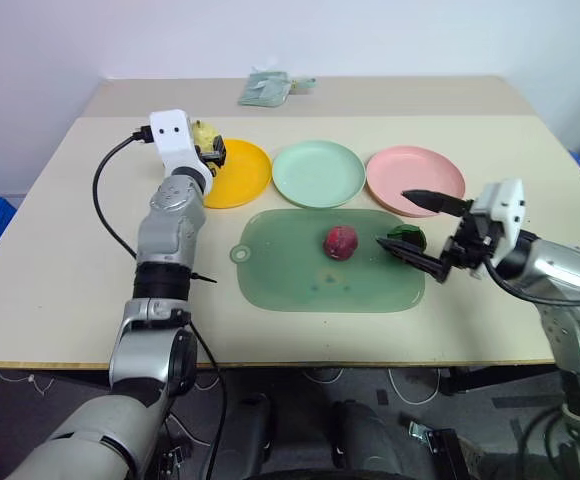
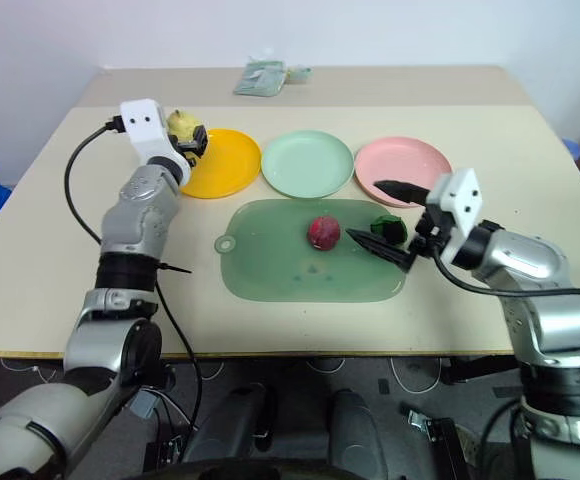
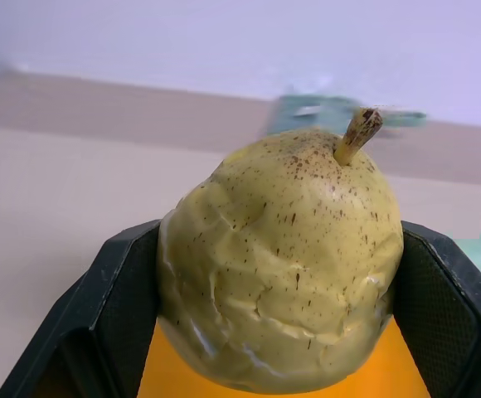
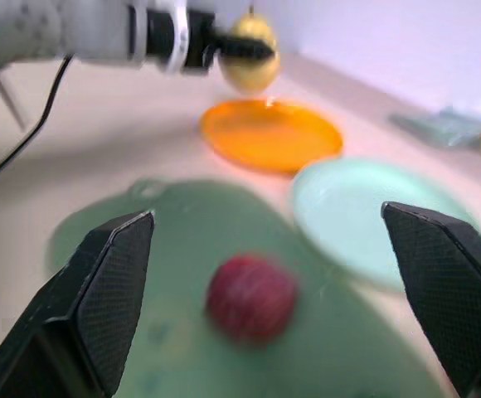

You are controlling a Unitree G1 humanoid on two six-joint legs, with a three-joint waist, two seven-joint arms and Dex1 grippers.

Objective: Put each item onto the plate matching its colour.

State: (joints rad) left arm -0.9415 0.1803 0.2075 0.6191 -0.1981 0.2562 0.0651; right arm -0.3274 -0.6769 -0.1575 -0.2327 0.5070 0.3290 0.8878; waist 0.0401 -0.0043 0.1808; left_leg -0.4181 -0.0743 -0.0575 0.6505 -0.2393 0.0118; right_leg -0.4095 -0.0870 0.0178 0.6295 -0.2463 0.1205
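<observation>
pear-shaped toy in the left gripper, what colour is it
Pale yellow pear with brown speckles, clearest in the left wrist view.

I can read no text, label, brand or number anywhere here. Nothing I see carries legible writing.

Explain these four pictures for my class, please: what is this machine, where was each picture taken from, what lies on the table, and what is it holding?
It is a two-armed robot. Two pictures look down from its head; two look along each wrist. On the table lie an orange-yellow plate, a mint green plate, a pink plate and a green mat with a dark red lump and a dark green lump. The left gripper holds a yellow pear by the orange-yellow plate. The right gripper hangs open at the dark green lump.
</observation>
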